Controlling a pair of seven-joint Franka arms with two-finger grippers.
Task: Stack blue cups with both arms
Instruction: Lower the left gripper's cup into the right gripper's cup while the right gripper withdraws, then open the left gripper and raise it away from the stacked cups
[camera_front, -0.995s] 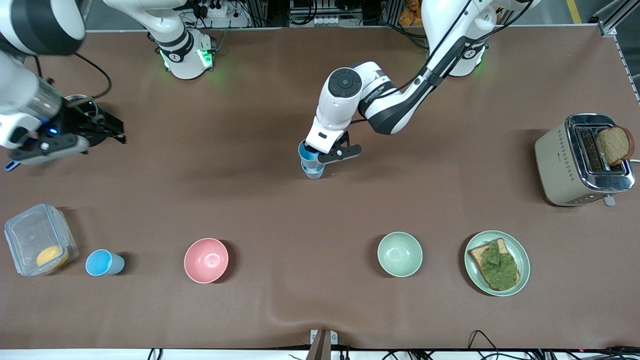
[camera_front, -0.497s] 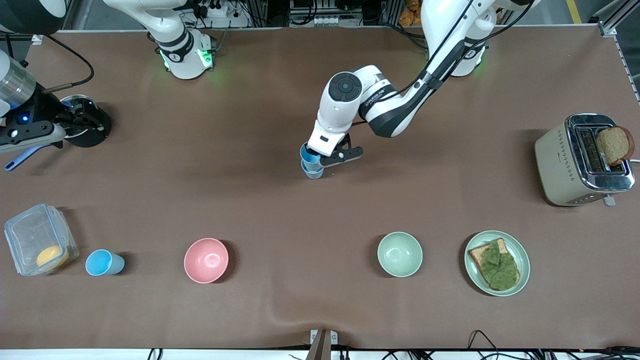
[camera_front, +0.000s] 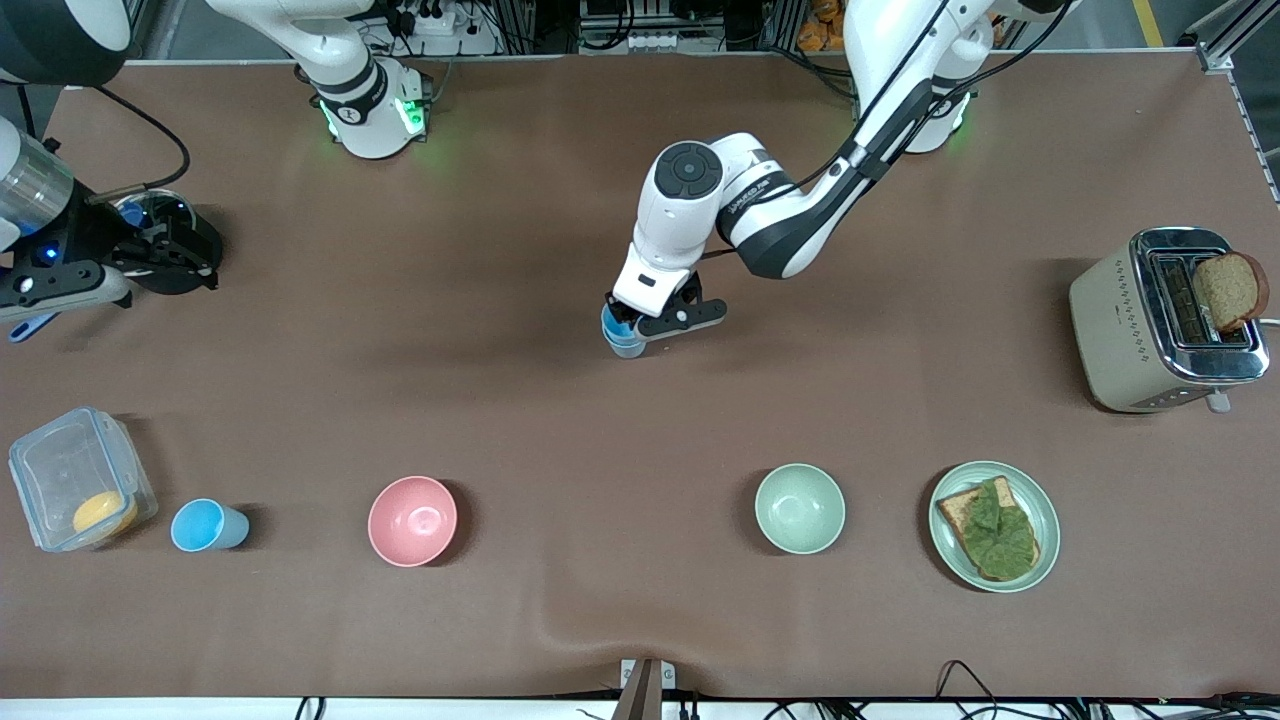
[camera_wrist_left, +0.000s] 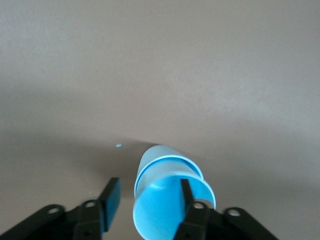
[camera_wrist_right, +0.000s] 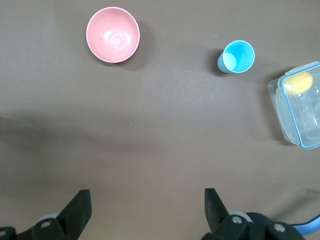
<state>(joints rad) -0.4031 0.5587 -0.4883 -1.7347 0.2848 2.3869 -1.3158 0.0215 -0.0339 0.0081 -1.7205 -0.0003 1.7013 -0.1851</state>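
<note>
Two blue cups (camera_front: 622, 340) stand nested in the middle of the table. In the left wrist view the upper cup (camera_wrist_left: 162, 215) sits inside the lower cup (camera_wrist_left: 150, 159). My left gripper (camera_front: 640, 322) is low over the stack and open (camera_wrist_left: 149, 194). One finger is inside the upper cup and the other is outside, clear of its wall. A third blue cup (camera_front: 207, 526) stands upright near the front camera at the right arm's end, also in the right wrist view (camera_wrist_right: 236, 56). My right gripper (camera_front: 190, 262) is open and empty (camera_wrist_right: 146, 200), held high at that end.
A pink bowl (camera_front: 412, 520) stands beside the lone cup, and a clear lidded box (camera_front: 80, 478) with something yellow inside. A pale green bowl (camera_front: 799, 508), a plate (camera_front: 1047, 500) of toast with lettuce and a toaster (camera_front: 1165, 320) are toward the left arm's end. A dark blue-handled object (camera_front: 30, 325) lies under the right arm.
My left gripper has opened and the upper cup has sunk into the lower one. My right gripper has drawn back toward its end of the table.
</note>
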